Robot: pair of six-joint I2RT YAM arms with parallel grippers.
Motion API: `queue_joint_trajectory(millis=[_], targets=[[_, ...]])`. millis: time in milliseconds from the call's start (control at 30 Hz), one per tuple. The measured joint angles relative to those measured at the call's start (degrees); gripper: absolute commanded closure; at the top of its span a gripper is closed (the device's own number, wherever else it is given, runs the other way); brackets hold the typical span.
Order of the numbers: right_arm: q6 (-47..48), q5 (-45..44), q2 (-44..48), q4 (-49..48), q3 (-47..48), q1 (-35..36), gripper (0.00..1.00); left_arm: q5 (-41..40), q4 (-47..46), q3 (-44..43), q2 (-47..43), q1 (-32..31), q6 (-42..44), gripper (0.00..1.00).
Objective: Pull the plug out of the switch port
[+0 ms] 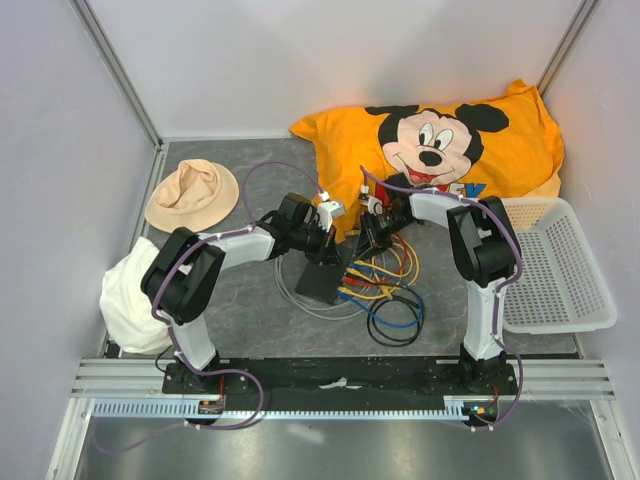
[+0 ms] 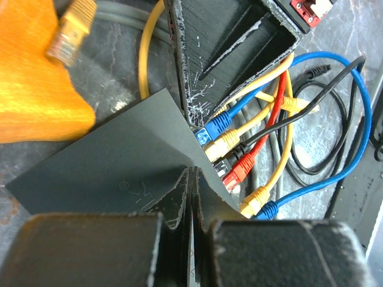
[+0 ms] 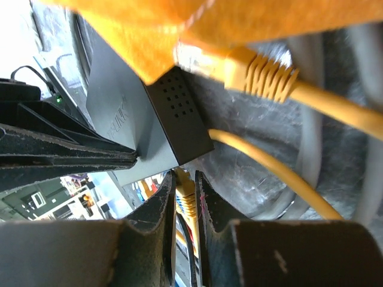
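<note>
The left hand (image 2: 190,174), closed and empty, presses on the switch (image 2: 102,161); the right hand (image 3: 183,179) pinches a yellow plug (image 3: 185,197). A stuck latch could drag the switch.

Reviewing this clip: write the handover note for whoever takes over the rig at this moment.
Left gripper: shut, tips pressed onto the flat dark grey switch box.
Right gripper: shut on a yellow cable plug at the switch's port side.
Blue, yellow and red plugs sit in the port row; a loose yellow plug lies by the orange pillow.
Done: switch braced, plug gripped. Left: draw it clear; whether it is seated cannot be told.
</note>
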State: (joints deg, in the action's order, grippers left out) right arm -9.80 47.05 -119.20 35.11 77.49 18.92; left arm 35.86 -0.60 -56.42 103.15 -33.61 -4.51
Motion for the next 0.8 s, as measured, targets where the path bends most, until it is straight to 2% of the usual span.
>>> queue_joint_trajectory(millis=[167, 300, 400, 500, 633, 800], targets=[[0.3, -0.3, -0.3, 0.2, 0.5, -0.5, 1.00, -0.7, -0.1, -0.6, 0.4, 0.0, 0.3, 0.98], [0.9, -0.7, 3.1, -2.8, -4.4, -1.2, 1.00, -0.7, -0.7, -0.7, 0.7, -0.1, 0.3, 0.98], [3.1, -4.3, 5.8, -2.6, -8.7, -2.6, 1.00, -0.7, -0.8, -1.0, 0.9, -0.2, 0.3, 0.98], [3.9, -3.6, 5.9, -2.2, -9.9, -4.1, 1.00, -0.7, -0.9, -1.2, 1.2, -0.2, 0.3, 0.98], [5.7, -3.9, 5.6, -0.8, -8.2, -4.9, 1.00, -0.8, -0.9, -1.3, 1.2, -0.2, 0.3, 0.98], [9.8, -3.0, 5.2, 3.0, 1.1, -7.1, 1.00, -0.8, -0.9, -1.4, 1.2, -0.2, 0.3, 0.98]])
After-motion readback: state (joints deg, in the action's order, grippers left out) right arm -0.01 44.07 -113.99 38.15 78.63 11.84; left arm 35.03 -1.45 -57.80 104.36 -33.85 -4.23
